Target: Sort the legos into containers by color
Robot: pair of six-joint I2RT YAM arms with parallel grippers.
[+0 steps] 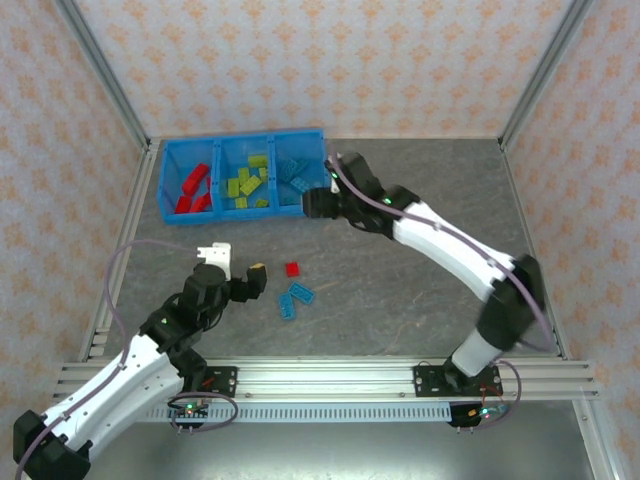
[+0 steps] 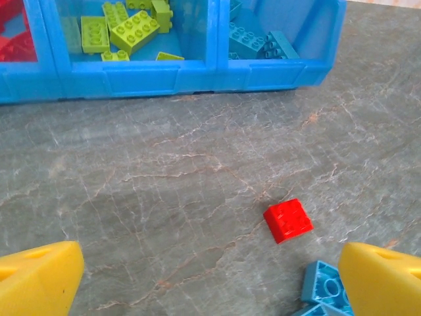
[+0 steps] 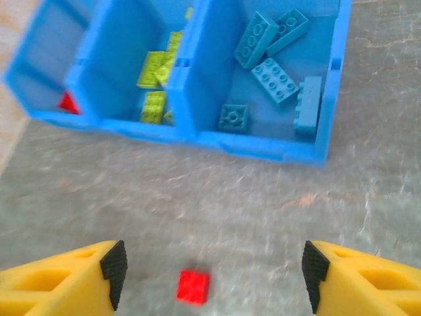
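Bin (image 2: 197,79): left compartment cropped, red legos (image 2: 8,46) barely visible. Table (image 2: 164,197): red brick (image 2: 288,220); blue brick (image 2: 323,285) cut off. Left gripper (image 2: 210,280), right gripper (image 3: 214,265): spread, empty

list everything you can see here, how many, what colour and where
bin: one, bright blue, three compartments, far left of the table
red legos: several, red, left compartment
yellow-green legos: several, yellow-green, middle compartment
light blue legos: at least five, light blue, right compartment
loose red lego: one, red, on the table in front of the bin
loose light blue legos: two, light blue, close together just nearer than the red one
table: one, grey marbled
left arm: one, white and black, jaws open just left of the loose legos
right arm: one, white and black, jaws open by the bin's right compartment
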